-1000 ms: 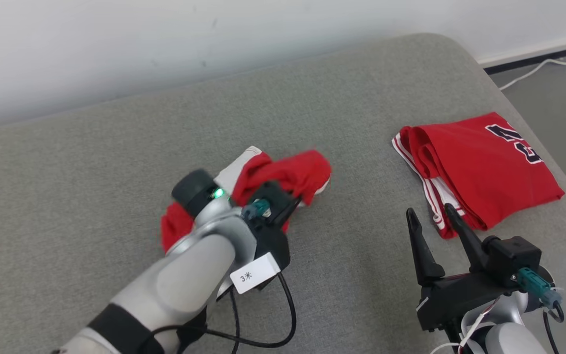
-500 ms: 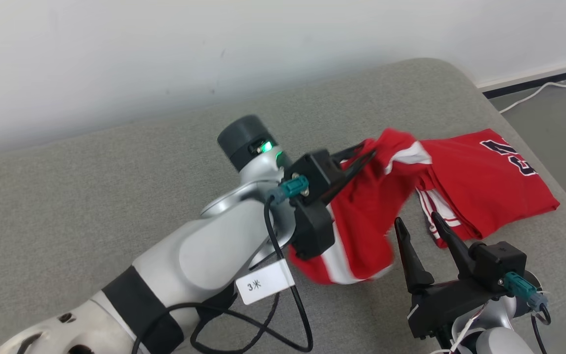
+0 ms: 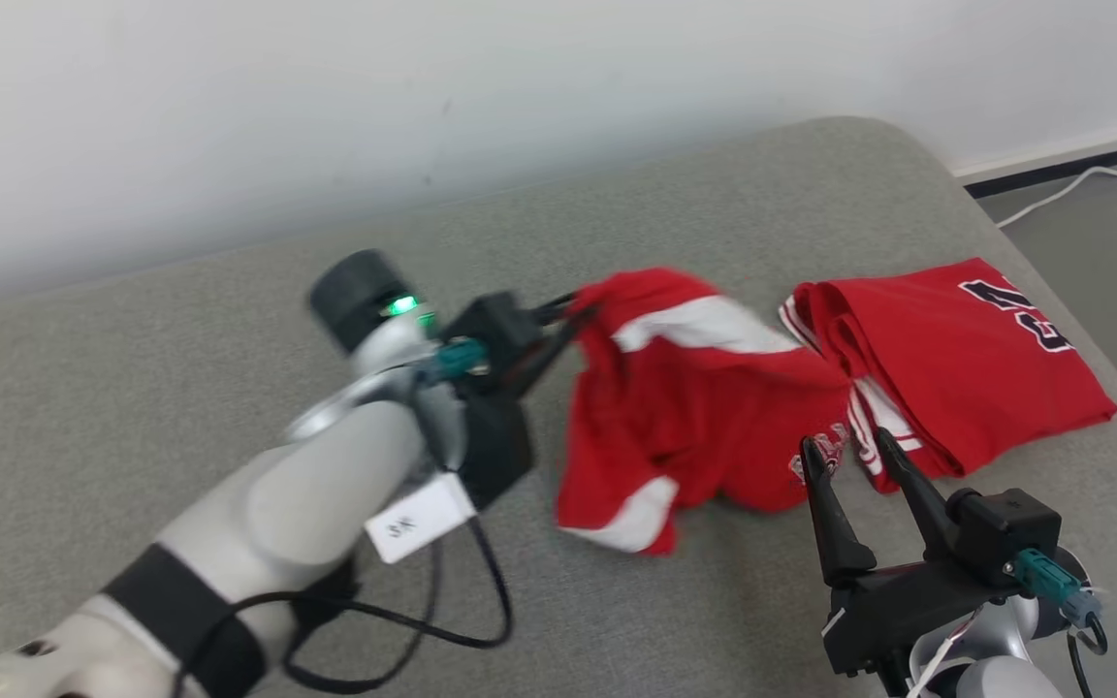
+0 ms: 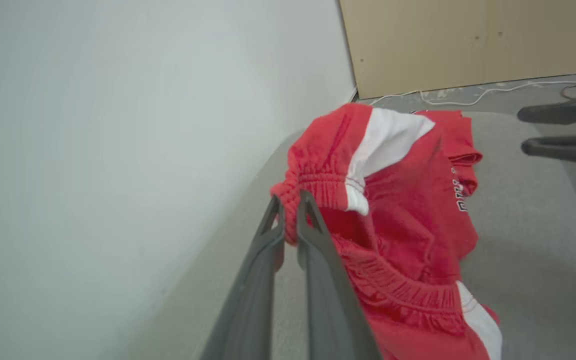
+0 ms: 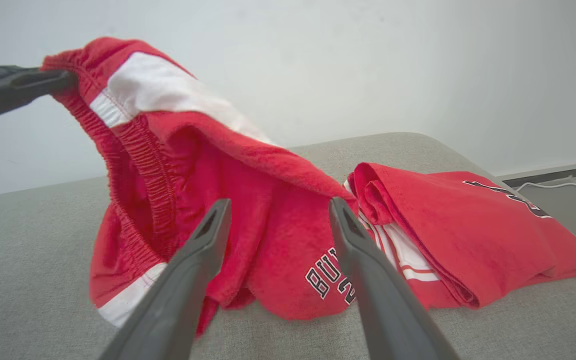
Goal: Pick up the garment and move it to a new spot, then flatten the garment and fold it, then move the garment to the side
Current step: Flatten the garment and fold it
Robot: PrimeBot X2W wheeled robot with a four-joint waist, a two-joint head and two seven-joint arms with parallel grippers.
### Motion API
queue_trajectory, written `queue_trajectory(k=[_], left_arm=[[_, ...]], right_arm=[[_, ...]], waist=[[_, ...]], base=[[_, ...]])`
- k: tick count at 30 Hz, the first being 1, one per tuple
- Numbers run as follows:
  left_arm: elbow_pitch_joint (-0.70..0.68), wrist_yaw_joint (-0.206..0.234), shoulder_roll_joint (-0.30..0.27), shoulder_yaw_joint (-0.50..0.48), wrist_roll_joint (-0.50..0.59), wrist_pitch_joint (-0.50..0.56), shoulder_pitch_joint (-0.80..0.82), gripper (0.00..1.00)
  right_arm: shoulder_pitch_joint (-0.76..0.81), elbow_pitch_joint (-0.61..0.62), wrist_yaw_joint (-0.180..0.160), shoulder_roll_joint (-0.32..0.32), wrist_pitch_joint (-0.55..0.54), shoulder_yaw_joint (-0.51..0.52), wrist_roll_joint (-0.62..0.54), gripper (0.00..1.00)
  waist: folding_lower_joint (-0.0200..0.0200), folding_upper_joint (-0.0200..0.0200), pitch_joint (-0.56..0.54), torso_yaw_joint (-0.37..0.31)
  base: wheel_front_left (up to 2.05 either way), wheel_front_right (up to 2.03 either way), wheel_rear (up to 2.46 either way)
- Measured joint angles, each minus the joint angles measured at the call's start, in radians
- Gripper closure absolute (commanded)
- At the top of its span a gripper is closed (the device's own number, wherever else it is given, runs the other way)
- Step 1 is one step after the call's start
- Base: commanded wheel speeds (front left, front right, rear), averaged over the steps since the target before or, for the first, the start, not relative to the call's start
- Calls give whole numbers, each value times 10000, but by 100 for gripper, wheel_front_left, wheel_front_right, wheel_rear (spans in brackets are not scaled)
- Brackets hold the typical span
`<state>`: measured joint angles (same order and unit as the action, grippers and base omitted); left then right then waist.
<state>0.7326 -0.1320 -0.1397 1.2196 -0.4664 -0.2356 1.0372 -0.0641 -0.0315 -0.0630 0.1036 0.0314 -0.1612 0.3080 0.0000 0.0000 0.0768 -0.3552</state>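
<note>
Garment (image 3: 694,407) was soft fleecy cloth, gathered and ribbed at its band, cushion (image 3: 180,368) was coarse matt grey weave, right gripper (image 5: 279,201) looked matt dark plastic, left forearm (image 3: 326,485) was smooth satin silver

You see a silver left forearm (image 3: 316,514) with black band (image 3: 180,620), white tag (image 3: 420,519), green light (image 3: 401,306), teal plug (image 3: 457,359) and looping black cable (image 3: 503,606); the right gripper (image 3: 846,441) is black.

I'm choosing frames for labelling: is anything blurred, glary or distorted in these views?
Head view: the arm's paper tag is blurred past reading, the folded jersey sharp. Left wrist view: shorts sharp, no glare. Right wrist view: even soft light; the right gripper near the lens looks stretched, shorts' lettering crisp.
</note>
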Motion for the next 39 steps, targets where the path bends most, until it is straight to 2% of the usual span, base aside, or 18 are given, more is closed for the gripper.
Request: queue_trajectory(k=[5, 11, 20, 26, 27, 28, 29, 35, 39], left_arm=[[755, 0, -853, -67, 2, 393, -413, 100], [1229, 186, -1442, -123, -98, 669, -1034, 100], [1415, 347, -1971, -171, -408, 767, -1719, 100], [1488, 364, -2270, -226, -508, 721, -2037, 100], [1499, 364, -2305, -242, -522, 719, -2098, 79], [1528, 364, -2322, -257, -558, 719, -2155, 33], [1555, 364, -2326, -270, -604, 719, -2183, 0], [1728, 533, -2326, -568, -834, 721, -2338, 0], [1745, 811, -2324, -1064, -1344, 594, -2393, 0]], right_arm=[[19, 31, 0, 84, 38, 35, 0, 0], [173, 92, -12, 117, 38, 40, 0, 0], [177, 234, -33, 180, -36, -25, 0, 0], [157, 303, -31, 176, -63, -102, 0, 0], [151, 303, -31, 174, -81, -105, 0, 0], [150, 303, -31, 176, -111, -111, -2, 0], [148, 303, -31, 178, -140, -109, -2, 0], [129, 303, -31, 176, -151, -144, 0, 0], [102, 255, -31, 176, -190, -138, 0, 0]], waist=[[0, 0, -18, 360], [0, 0, -82, 880], [0, 0, -171, 1598], [0, 0, -166, 1825], [0, 0, -158, 1834], [1, 0, -151, 1840], [0, 0, -142, 1844], [0, 0, -81, 1832], [0, 0, -84, 1792]], base=[[0, 0, 0], [0, 0, 0], [0, 0, 0], [0, 0, 0], [0, 0, 0], [0, 0, 0], [0, 0, 0], [0, 0, 0], [0, 0, 0]])
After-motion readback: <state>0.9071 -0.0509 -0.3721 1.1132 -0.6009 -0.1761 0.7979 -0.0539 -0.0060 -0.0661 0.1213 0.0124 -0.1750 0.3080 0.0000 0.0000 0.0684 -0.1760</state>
